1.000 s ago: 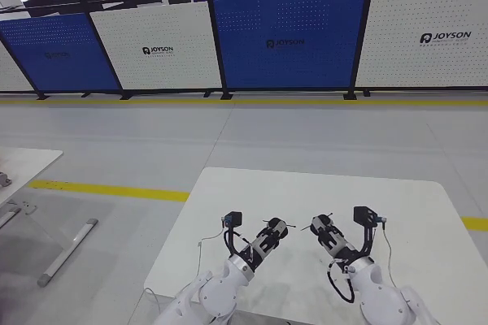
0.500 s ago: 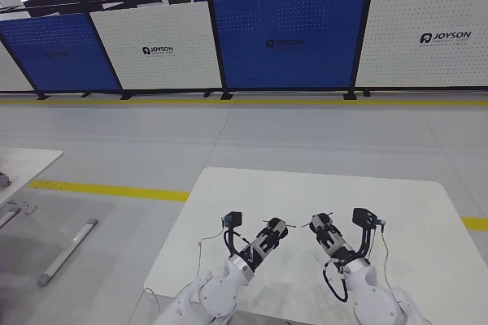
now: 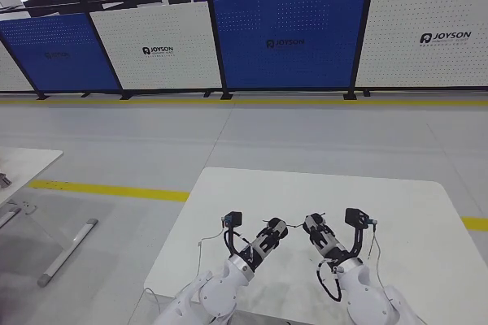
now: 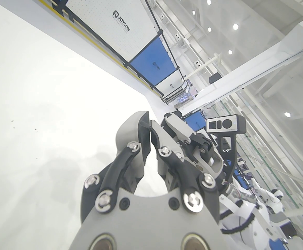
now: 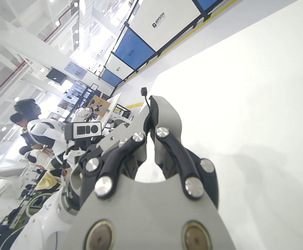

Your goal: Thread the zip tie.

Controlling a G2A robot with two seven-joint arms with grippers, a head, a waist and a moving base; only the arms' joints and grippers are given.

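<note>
Right gripper (image 3: 311, 222), fingers clamped on the zip tie (image 5: 144, 91), edges left in frame toward the left gripper (image 3: 276, 227), fingers together, likely aligning for threading.

Each white pegboard panel (image 3: 159, 32) and blue panel (image 3: 289, 24) bears one small printed logo mark.

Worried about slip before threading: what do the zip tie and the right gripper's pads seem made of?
Zip tie: black plastic, probably nylon, matte; a thin strap with a small square head, bending slightly. Right gripper pads: black, dull and ridged at the edge, likely rubber or soft plastic; I can't tell which.
</note>
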